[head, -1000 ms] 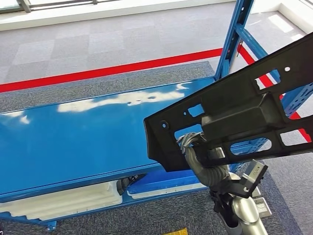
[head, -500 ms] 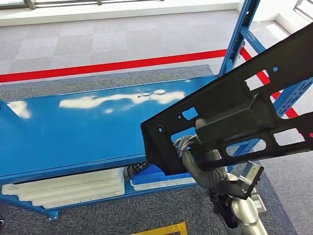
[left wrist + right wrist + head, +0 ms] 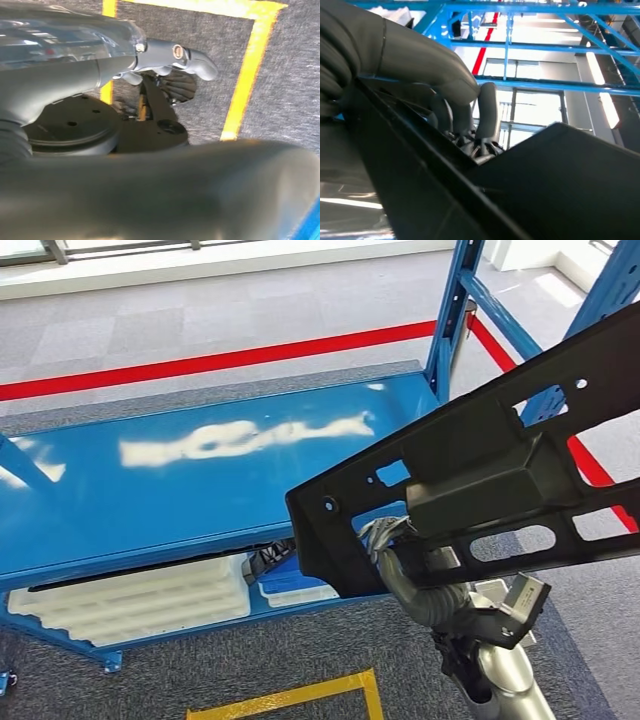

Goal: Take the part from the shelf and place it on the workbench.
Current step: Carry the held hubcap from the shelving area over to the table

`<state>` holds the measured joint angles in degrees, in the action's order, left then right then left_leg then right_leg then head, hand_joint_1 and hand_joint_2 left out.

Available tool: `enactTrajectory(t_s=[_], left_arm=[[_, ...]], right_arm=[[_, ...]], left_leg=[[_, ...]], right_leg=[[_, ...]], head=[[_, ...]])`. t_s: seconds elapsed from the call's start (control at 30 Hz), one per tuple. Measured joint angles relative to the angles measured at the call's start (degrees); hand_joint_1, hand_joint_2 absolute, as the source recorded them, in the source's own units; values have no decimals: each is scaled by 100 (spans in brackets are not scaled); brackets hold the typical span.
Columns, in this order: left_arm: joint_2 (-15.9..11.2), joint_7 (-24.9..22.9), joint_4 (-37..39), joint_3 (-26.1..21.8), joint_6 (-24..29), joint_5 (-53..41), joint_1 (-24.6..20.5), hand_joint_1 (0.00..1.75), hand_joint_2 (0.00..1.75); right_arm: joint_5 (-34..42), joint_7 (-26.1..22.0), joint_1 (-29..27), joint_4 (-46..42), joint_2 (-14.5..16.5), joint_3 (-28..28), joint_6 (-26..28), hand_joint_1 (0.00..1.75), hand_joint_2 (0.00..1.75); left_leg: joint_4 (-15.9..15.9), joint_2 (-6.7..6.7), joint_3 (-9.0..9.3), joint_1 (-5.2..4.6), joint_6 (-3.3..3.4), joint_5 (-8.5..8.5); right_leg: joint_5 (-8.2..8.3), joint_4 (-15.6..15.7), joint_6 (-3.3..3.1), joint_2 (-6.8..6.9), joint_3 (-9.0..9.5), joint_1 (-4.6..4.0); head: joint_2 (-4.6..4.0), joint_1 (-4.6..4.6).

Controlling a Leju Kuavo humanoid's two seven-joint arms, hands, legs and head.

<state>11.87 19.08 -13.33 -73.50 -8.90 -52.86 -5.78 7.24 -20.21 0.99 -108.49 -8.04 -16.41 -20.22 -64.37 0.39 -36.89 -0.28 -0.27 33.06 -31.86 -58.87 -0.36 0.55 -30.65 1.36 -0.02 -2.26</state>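
the right robot hand point(image 3: 386, 538) grips the black part point(image 3: 483, 475) from underneath, its pale fingers curled onto the part's lower edge near the left end. in the right wrist view the grey thumb point(image 3: 429, 62) lies along one face of the part point(image 3: 554, 190) and the dark fingers point(image 3: 486, 112) wrap over its rim, so the robot hand is clamped on it. the part is a long, flat black panel with cut-out slots and small holes, held clear in the air and tilted, its far end rising toward the right. it hangs in front of the blue shelf point(image 3: 189, 480), overlapping the shelf's right end and touching nothing there. white plastic bins stand on the shelf's lower level. a red line point(image 3: 211, 362) runs on the carpet behind the shelf, and yellow tape point(image 3: 294, 697) marks the floor in front of it. the left robot hand point(image 3: 177, 57) hangs over the carpet holding nothing, with how far its fingers are spread unclear.
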Motion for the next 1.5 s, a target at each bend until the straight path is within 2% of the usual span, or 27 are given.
enactTrajectory(t_s=[0.07, 0.1, 0.13, 0.17, 0.23, 0.3, 0.37, 0.43, 0.47, 0.57, 0.6, 0.63, 0.67, 0.7, 0.77, 0.83, 0.9, 0.97, 1.07, 1.13, 1.17, 1.2, 1.27, 1.33, 1.4, 1.43, 1.5], left_arm=[[0, 0, 0, 4, 0, -25, -3, 0, 175], [-1, 0, -1, 5, 0, -40, -4, 0, 175], [-1, 0, 0, 5, 0, -52, -4, 0, 175], [-1, 0, 0, 7, 0, -60, -4, 0, 175], [-1, 0, 0, 8, 5, -64, -11, 0, 175], [-2, -1, -1, 10, 26, -64, -25, 0, 175], [-3, -5, -1, 10, 55, -65, -46, 0, 175], [-3, -21, -1, 10, 87, -66, -48, 0, 175], [-4, -32, -1, 9, 100, -66, -42, 0, 175], [-7, -57, -1, 8, 120, -68, -18, 0, 175], [-7, -62, -1, 8, 124, -69, -10, 0, 175], [-7, -66, -1, 8, 129, -70, -3, 0, 175], [-7, -69, -1, 8, 135, -70, 1, 0, 175], [-7, -73, -1, 8, 140, -70, 1, 0, 175], [-3, -83, 0, 9, 145, -72, -15, 0, 175], [1, -92, 0, 10, 146, -72, -38, 0, 175], [1, -101, -1, 9, 151, -71, -35, 0, 175], [0, -108, -1, 8, 161, -70, -25, 0, 175], [-1, -117, -1, 8, 168, -62, -44, 0, 175], [-1, -130, -1, 8, 170, -56, -32, 0, 175], [-2, -137, -1, 7, 173, -55, -22, 0, 175], [-4, -144, -1, 6, 178, -55, -13, 0, 175], [-10, -167, -1, 5, 190, -56, -15, 0, 175], [-14, -197, -1, 6, 208, -57, -25, 0, 175], [-22, -229, -1, 6, 235, -58, -10, 0, 175], [-27, -244, -1, 5, 255, -60, 4, 0, 175], [-43, -265, -1, 5, 285, -74, 11, 0, 175]], right_arm=[[-1, -52, 0, 0, -1, -1, -18, 175, 175], [-1, -70, -1, 1, -1, -1, -24, 175, 175], [-5, -87, 0, 1, -1, -1, -31, 175, 175], [-18, -112, 0, 2, -1, -2, -45, 175, 175], [-74, -171, 4, -2, -2, -3, -78, 175, 175], [-145, -213, 8, -6, -6, -4, -99, 175, 175], [-213, -241, 11, -7, -16, -5, -110, 175, 175], [-272, -276, 16, -7, -40, -13, -127, 175, 175], [-296, -292, 18, -5, -54, -21, -135, 175, 175], [-342, -323, 21, 1, -104, -48, -160, 175, 175], [-348, -328, 20, 3, -119, -57, -167, 175, 175], [-354, -333, 20, 3, -131, -66, -173, 175, 175], [-361, -340, 21, 4, -140, -74, -177, 175, 175], [-372, -348, 23, 4, -148, -80, -179, 175, 175], [-402, -367, 30, 3, -161, -91, -188, 175, 175], [-432, -384, 34, 2, -179, -102, -199, 175, 175], [-450, -394, 44, 1, -194, -112, -205, 175, 175], [-481, -412, 61, 0, -199, -132, -208, 175, 175], [-549, -473, 67, 1, -219, -167, -209, 175, 175], [-574, -509, 69, 2, -238, -193, -211, 175, 175], [-589, -522, 73, 2, -243, -207, -213, 175, 175], [-604, -533, 82, 1, -246, -217, -214, 175, 175], [-630, -561, 108, -2, -249, -234, -216, 175, 175], [-640, -582, 130, -6, -252, -243, -216, 175, 175], [-646, -588, 149, -7, -254, -258, -217, 175, 175], [-650, -591, 165, -6, -255, -270, -218, 175, 175], [-659, -604, 189, -2, -260, -289, -219, 175, 175]], left_leg=[[-681, 0, -141, 33, -53, 492], [-958, 0, -159, 42, -68, 588], [-1074, 0, -102, 46, -72, 546], [-987, -1, 46, 46, -68, 403], [-278, -3, 598, 35, -16, 106], [551, 8, 1142, 2, 71, 81], [884, 10, 1306, -30, 135, 155], [918, -18, 1249, -17, 205, 95], [928, -35, 1207, -7, 245, 43], [911, -91, 1049, -11, 306, -88], [892, -118, 998, -15, 308, -116], [867, -153, 950, -18, 303, -136], [837, -194, 912, -19, 298, -147], [801, -241, 883, -19, 293, -150], [708, -342, 811, -17, 264, -139], [627, -450, 697, -5, 203, -143], [596, -562, 613, 16, 133, -164], [465, -462, 532, 17, 64, -62], [-476, -159, 84, 48, -44, 435], [-987, -111, -156, 85, -91, 563], [-930, -91, -126, 99, -104, 464], [-649, -48, 11, 107, -108, 274], [148, 184, 392, 84, -78, -99], [551, 368, 557, 35, -8, -216], [570, 306, 525, 0, 74, -214], [587, 248, 518, 2, 120, -237], [625, 138, 507, 22, 218, -295]], right_leg=[[115, -6, -25, 14, -154, -4], [172, -11, -22, 23, -229, -7], [227, -16, -14, 31, -302, -8], [276, -20, -4, 35, -368, -10], [363, -24, 23, 37, -469, -16], [436, -29, 69, 56, -513, -29], [514, -29, 139, 103, -537, -28], [496, -75, 207, 114, -586, -12], [376, -203, 226, 90, -641, -9], [-271, -1193, 250, 1, -980, -12], [-402, -1496, 256, -9, -1055, -13], [-427, -1610, 261, -15, -1038, -15], [-348, -1490, 260, -27, -904, -15], [-194, -1157, 252, -64, -671, -15], [36, -384, 221, -320, -214, -5], [55, -49, 193, -507, -66, -3], [51, -20, 164, -413, -81, -3], [69, 3, 115, -258, -81, 17], [72, 13, 72, 19, -95, 27], [71, 11, 72, 195, -104, 27], [69, 11, 74, 273, -101, 28], [66, 11, 79, 346, -94, 30], [52, 9, 107, 473, -76, 17], [42, 4, 157, 583, -68, -7], [48, 15, 218, 704, -49, -8], [22, 8, 249, 680, -39, 5], [-179, -219, 285, 391, -121, 28]], head=[[0, -3], [0, -3], [0, -3], [0, -3], [1, -3], [1, -2], [1, -1], [1, 0], [1, 1], [1, 1], [0, 1], [0, 1], [0, 1], [1, 1], [1, 1], [0, 2], [1, 2], [1, -1], [0, -6], [0, -5], [0, -5], [0, -5], [0, -7], [0, -4], [0, -1], [0, 0], [1, 5]])
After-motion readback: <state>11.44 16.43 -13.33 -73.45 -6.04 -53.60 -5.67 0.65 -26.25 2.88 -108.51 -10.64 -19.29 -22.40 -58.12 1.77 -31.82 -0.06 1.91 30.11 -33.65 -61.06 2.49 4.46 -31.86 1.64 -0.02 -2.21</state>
